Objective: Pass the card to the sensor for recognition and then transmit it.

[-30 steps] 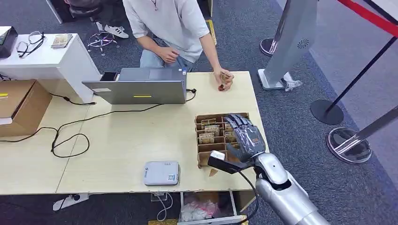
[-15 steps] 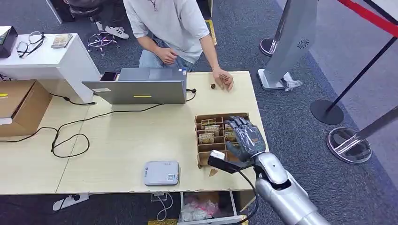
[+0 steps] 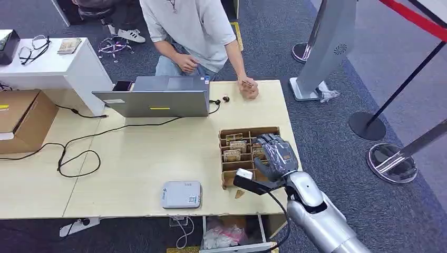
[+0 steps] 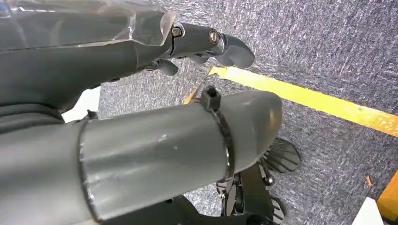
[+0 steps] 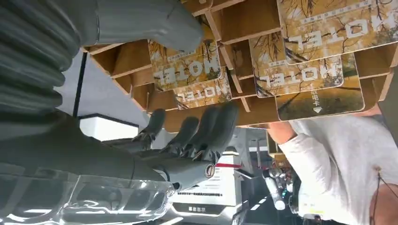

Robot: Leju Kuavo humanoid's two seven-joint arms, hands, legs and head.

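Right hand (image 3: 275,156) over cardboard card box (image 3: 227,176), fingers (image 5: 206,129) spread apart, holding nothing; hotel cards (image 3: 232,154) standing in box slots beside fingertips. Card reader (image 3: 181,194) nearer table edge, left of box. Left hand (image 4: 141,70) hanging over carpet, empty, fingers loosely extended

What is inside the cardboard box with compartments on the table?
The cardboard box holds hotel cards standing in its slots; the right wrist view shows "HOTEL" printed on them. The right hand hovers over the box's right side, so the slots beneath it are covered in the head view.
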